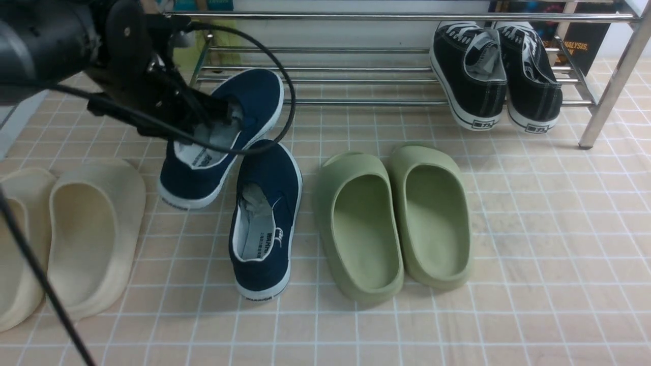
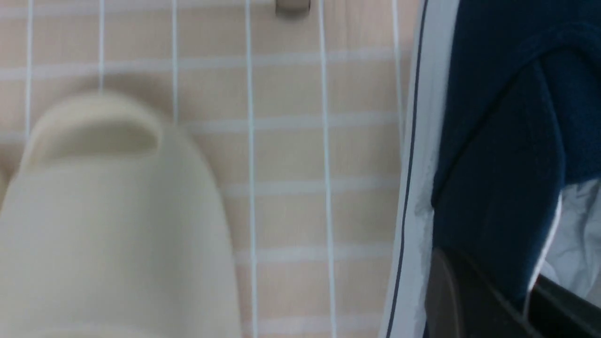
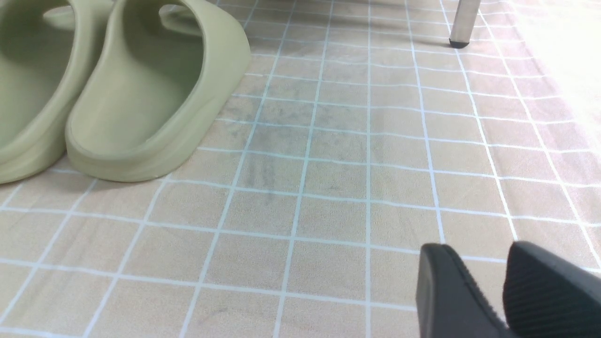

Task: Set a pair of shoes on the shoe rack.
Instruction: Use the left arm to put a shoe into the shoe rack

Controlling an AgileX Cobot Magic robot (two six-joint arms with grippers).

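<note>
Left pincer [image 1: 228, 114] clamped on the side wall of one navy-blue canvas slip-on shoe [image 1: 224, 147].
It sits tilted at upper left of the frame, toe near the chrome tubular shoe rack [image 1: 356, 68]. Its navy twin [image 1: 264, 218] lies lower right of it on the tiled floor [image 1: 508, 229]. My right pincer [image 3: 504, 267] is slightly parted and empty.

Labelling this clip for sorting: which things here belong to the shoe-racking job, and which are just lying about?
Job: gripped navy shoe, other navy shoe, shoe rack, left gripper.
Lying about: black sneakers, green slides, cream slides.
</note>
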